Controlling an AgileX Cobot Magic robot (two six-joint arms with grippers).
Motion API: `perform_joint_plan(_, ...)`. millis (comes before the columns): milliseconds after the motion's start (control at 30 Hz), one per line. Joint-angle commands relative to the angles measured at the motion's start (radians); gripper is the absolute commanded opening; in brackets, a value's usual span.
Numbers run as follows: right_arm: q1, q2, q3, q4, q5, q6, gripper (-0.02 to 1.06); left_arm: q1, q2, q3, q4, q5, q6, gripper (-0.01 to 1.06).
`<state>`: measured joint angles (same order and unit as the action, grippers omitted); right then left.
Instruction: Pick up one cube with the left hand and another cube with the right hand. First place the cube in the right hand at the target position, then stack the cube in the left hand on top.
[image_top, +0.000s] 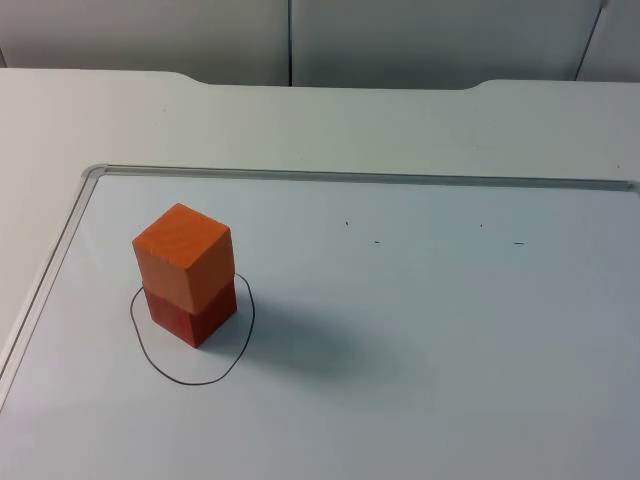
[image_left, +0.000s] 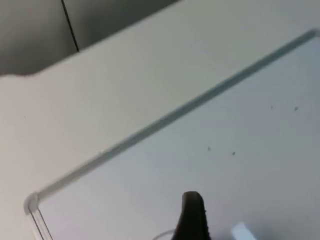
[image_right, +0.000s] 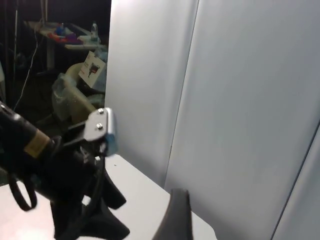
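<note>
An orange cube (image_top: 183, 256) sits squarely on top of a red cube (image_top: 195, 312). The stack stands inside a hand-drawn black ring (image_top: 190, 381) at the left of the white board (image_top: 420, 330). My left gripper (image_left: 192, 220) hangs over the board near its far rim (image_left: 165, 122), with nothing held in sight. My right gripper (image_right: 175, 215) is raised off the table and faces the grey partition wall (image_right: 240, 100), away from the cubes.
The board's raised rim (image_top: 350, 177) runs along the back and down the left side (image_top: 45, 270). White table top (image_top: 300, 120) lies behind it. A black robot arm (image_right: 60, 175) with a metal bracket stands near the right gripper.
</note>
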<state>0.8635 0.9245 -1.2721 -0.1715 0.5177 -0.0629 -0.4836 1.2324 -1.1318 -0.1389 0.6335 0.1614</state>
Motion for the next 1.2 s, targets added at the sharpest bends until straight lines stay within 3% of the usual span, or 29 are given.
perform_joint_plan(0, -0.002, -0.003, 0.005, -0.011, -0.014, -0.007, 0.7, 0.003, -0.061, -0.009, -0.012, 0.003, -0.003, 0.63)
perform_joint_plan(200, -0.002, -0.005, 0.005, -0.012, -0.014, -0.028, 0.7, 0.003, -0.253, -0.009, 0.025, 0.029, -0.003, 0.63)
perform_joint_plan(433, -0.002, -0.033, 0.005, -0.012, 0.013, -0.05, 0.7, 0.003, -0.341, -0.009, 0.061, 0.095, -0.003, 0.63)
perform_joint_plan(667, -0.002, -0.072, 0.005, -0.01, 0.173, -0.06, 0.7, 0.003, -0.384, -0.007, 0.058, 0.25, 0.02, 0.63)
perform_joint_plan(767, -0.002, -0.074, 0.005, -0.005, 0.239, -0.06, 0.7, 0.003, -0.39, -0.003, 0.046, 0.274, 0.023, 0.63)
perform_joint_plan(867, -0.002, -0.074, 0.005, 0.008, 0.309, -0.06, 0.7, 0.003, -0.434, 0.058, 0.038, 0.265, 0.03, 0.63)
perform_joint_plan(1167, -0.002, -0.105, 0.02, 0.02, 0.303, -0.073, 0.7, 0.003, -0.588, 0.225, 0.038, 0.229, 0.02, 0.63)
